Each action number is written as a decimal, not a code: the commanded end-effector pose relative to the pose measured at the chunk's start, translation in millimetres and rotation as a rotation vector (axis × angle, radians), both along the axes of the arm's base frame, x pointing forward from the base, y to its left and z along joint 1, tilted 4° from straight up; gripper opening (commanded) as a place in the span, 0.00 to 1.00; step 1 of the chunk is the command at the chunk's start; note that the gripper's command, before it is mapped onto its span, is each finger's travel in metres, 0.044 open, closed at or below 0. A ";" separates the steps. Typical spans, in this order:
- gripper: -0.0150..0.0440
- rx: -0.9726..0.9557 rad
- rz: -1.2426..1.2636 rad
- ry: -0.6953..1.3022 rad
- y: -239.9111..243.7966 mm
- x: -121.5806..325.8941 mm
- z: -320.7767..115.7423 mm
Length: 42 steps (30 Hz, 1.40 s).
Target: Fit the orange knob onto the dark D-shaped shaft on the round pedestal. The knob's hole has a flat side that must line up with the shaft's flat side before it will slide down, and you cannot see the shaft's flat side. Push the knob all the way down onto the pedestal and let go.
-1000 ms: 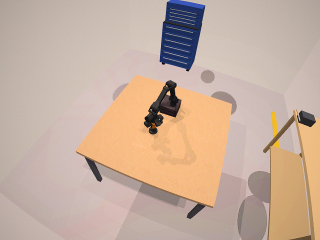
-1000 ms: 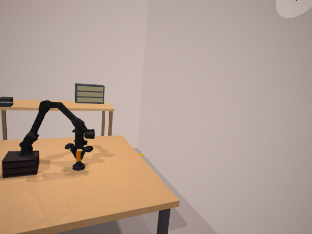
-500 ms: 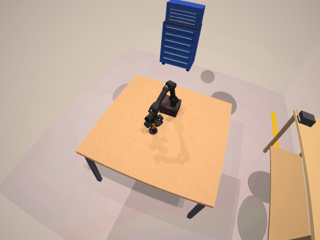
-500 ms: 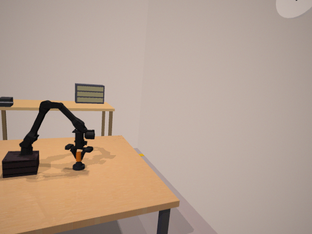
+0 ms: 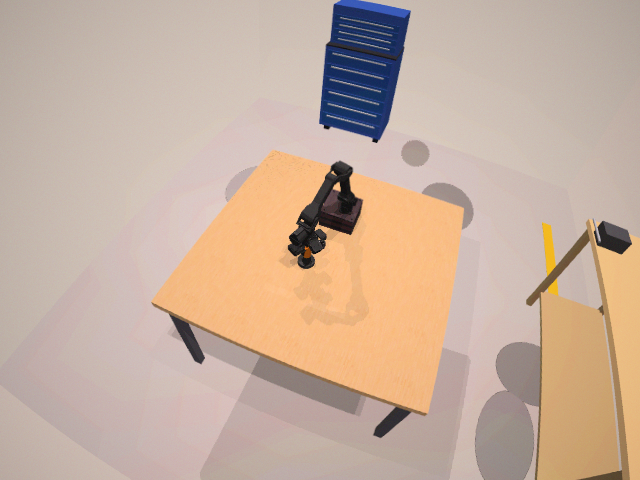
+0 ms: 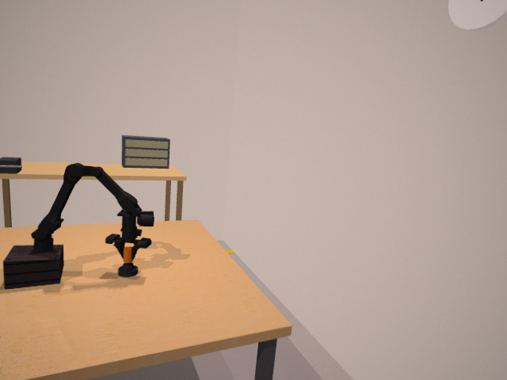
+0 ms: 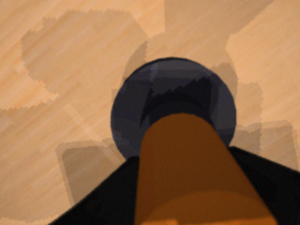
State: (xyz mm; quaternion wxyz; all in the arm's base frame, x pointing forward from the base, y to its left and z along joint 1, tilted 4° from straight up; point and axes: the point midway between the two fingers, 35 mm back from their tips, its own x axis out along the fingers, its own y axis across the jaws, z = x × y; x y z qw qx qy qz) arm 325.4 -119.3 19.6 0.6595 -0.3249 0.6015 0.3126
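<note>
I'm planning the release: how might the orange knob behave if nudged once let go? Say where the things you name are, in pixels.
The orange knob (image 5: pixel 307 252) (image 6: pixel 127 254) (image 7: pixel 192 164) looks stiff, probably resisting squeezing. Being tall and narrow, it could tip if unseated; its rounded side suggests it might then roll.

shaft [hidden] | knob (image 7: pixel 197 173): near end cut off, wrist view
</note>
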 end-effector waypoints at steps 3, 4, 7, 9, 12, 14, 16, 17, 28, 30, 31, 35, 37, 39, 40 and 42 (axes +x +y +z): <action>0.25 -0.001 0.012 -0.002 -0.1 0.3 -0.3; 0.25 -0.002 0.026 -0.002 -0.1 0.3 -0.3; 0.25 -0.004 0.049 -0.003 -0.1 0.3 -0.4; 0.25 -0.004 0.045 -0.003 -0.1 0.4 -0.7; 0.25 -0.001 0.011 -0.002 -0.1 0.6 -2.8; 0.25 0.002 -0.022 -0.001 0.0 0.4 -1.7; 0.25 0.004 -0.045 -0.001 0.0 0.6 -1.7; 0.25 0.004 -0.049 -0.001 0.0 0.7 -1.7; 0.25 0.001 -0.013 -0.002 0.5 0.7 -2.1; 0.25 0.001 -0.007 -0.002 0.5 0.7 -2.2; 0.25 0.001 -0.007 -0.002 0.5 0.7 -2.2; 0.25 0.001 -0.007 -0.002 0.5 0.7 -2.2; 0.25 0.000 0.007 -0.002 0.6 0.7 -2.2; 0.25 -0.003 0.032 -0.003 0.5 0.7 -2.3; 0.25 -0.004 0.046 -0.003 0.5 0.8 -3.9; 0.25 -0.004 0.051 -0.003 0.5 0.9 -6.2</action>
